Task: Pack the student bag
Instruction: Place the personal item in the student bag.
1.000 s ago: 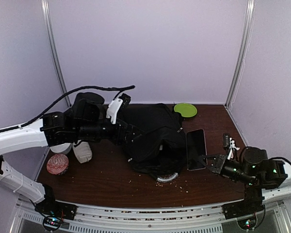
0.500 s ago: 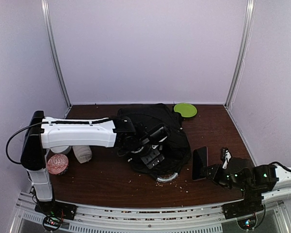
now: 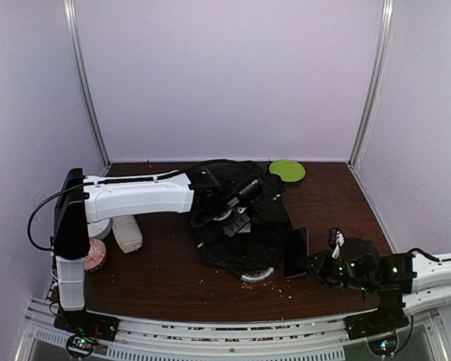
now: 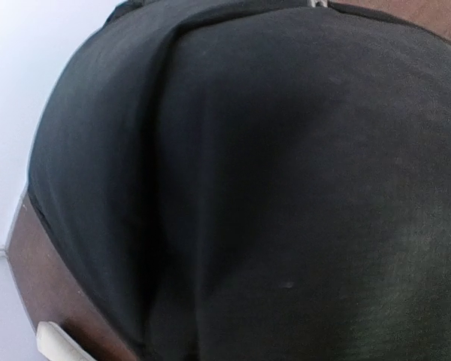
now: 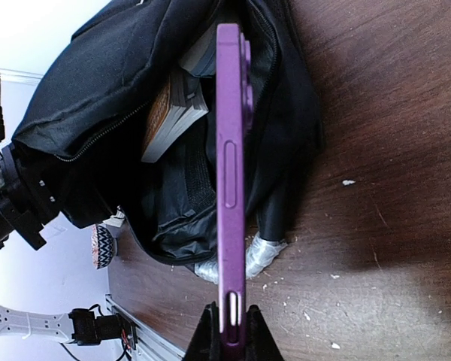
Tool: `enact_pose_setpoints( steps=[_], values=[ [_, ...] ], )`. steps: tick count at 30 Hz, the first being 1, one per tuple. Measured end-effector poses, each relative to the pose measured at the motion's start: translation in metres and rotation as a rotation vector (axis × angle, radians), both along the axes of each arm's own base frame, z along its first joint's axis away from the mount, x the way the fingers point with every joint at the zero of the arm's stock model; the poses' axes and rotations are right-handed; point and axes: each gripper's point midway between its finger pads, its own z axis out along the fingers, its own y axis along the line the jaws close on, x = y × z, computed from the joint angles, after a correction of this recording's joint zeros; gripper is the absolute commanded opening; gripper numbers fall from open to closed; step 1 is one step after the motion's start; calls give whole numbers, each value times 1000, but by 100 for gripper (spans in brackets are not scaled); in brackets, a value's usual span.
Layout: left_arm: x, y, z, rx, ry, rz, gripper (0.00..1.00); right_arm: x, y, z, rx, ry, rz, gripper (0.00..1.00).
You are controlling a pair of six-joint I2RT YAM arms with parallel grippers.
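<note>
Between the tips of the right pincer [image 5: 229,320], closed narrow, stands a purple phone [image 5: 231,150] — gripped by its near end, on edge, side buttons facing the wrist camera. To the pincer's right lies bare brown table [image 5: 391,165], with pale crumbs scattered on it. Just beyond the grip, beside the phone, a pale grey piece [image 5: 259,254] pokes out from under the student bag [image 5: 98,98]. The bag lies directly ahead of this pincer with its zipped mouth gaping toward it, and the phone's far end reaches level with that opening. Inside the mouth a book [image 5: 169,113] shows, page edges outward. Past the bag's edge, farther off, sits a patterned bowl [image 5: 101,247]. On the bag's far side the left pincer [image 3: 244,199] rests against the black fabric. Its wrist camera shows mostly cloth — whether its fingers stand wide or have closed on the fabric cannot be told. Beyond it, near the table's back edge, lies a green disc [image 3: 287,170].
</note>
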Motion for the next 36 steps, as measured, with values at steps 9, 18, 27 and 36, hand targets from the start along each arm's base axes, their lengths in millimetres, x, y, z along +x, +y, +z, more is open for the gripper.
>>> enact_pose_setpoints(
  steps=[9, 18, 27, 36],
  values=[
    [-1, -3, 3, -28, 20, 1, 0, 16, 33, 13, 106, 19, 2, 0],
    [-6, -9, 9, -137, 97, 36, 0, 44, 33, 2, 170, 96, -140, 0],
    [-16, -6, 18, -210, 142, 62, 0, 75, 34, -25, 226, 169, -271, 0],
    [-25, 10, 19, -220, 138, 69, 0, 86, 62, -38, 270, 221, -239, 0]
  ],
)
